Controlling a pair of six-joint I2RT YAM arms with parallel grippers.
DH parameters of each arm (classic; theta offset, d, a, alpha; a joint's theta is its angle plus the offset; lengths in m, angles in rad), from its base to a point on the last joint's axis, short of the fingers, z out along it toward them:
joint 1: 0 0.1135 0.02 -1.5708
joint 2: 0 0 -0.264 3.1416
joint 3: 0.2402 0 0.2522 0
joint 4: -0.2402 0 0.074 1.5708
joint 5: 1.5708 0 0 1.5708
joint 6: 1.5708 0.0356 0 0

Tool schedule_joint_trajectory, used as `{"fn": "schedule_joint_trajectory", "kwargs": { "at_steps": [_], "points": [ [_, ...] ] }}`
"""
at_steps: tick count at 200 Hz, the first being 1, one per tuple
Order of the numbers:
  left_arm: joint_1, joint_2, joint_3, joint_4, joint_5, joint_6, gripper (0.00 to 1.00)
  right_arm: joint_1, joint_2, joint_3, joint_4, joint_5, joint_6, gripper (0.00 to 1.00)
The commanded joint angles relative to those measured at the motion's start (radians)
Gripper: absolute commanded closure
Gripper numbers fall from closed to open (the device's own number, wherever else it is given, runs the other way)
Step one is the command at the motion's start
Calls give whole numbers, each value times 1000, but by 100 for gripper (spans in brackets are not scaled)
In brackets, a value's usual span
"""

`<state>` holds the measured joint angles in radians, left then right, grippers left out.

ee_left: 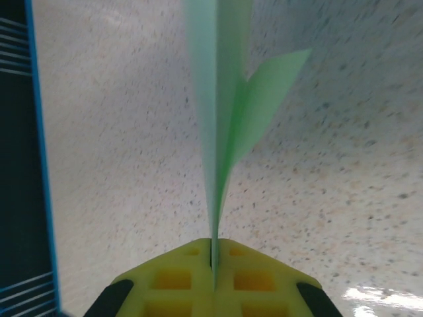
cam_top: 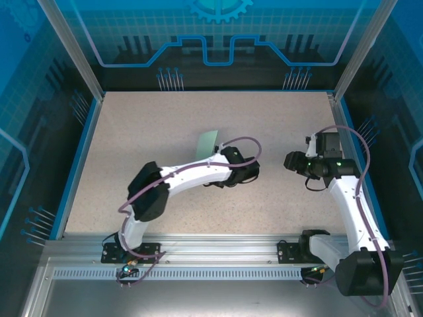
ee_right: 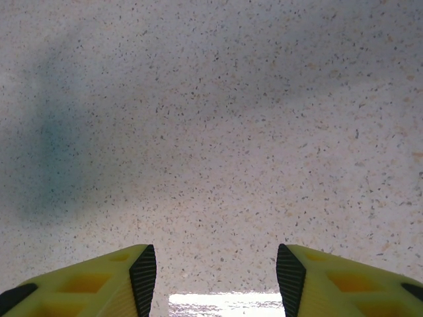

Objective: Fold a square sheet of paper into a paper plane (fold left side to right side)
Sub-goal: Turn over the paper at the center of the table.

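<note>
Left wrist: paper plane point(ee_left: 218, 99) stands edge-on, pinched in the left hand point(ee_left: 213, 256).

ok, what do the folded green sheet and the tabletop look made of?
Folded green sheet: thin matte paper, it seems; sharp creases, flaps hold their shape, edge-on almost no thickness. Tabletop: hard speckled beige surface, likely laminate or stone composite; semi-gloss, since it shows a glare patch.

speckled beige table point(cam_top: 165, 132), semi-gloss; thin blue rim point(cam_top: 78, 158) along its edges; silver slotted rail point(cam_top: 218, 247) across the near side; blue circuit-patterned panel point(cam_top: 218, 39) behind, between two slanted metal posts point(cam_top: 69, 46).
</note>
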<state>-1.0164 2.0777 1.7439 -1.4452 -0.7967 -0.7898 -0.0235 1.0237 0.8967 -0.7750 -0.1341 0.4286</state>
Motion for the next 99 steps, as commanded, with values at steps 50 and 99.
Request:
{"fn": "schedule_joint_trajectory", "kwargs": {
  "at_steps": [50,99],
  "points": [
    [-19,322,289,-202,122,35,78,-27,-11,-67,40,-24,25,46],
    [-4,282,475,-112,307,193,32,-35,23,-72,56,-72,6,45]
  ]
}}
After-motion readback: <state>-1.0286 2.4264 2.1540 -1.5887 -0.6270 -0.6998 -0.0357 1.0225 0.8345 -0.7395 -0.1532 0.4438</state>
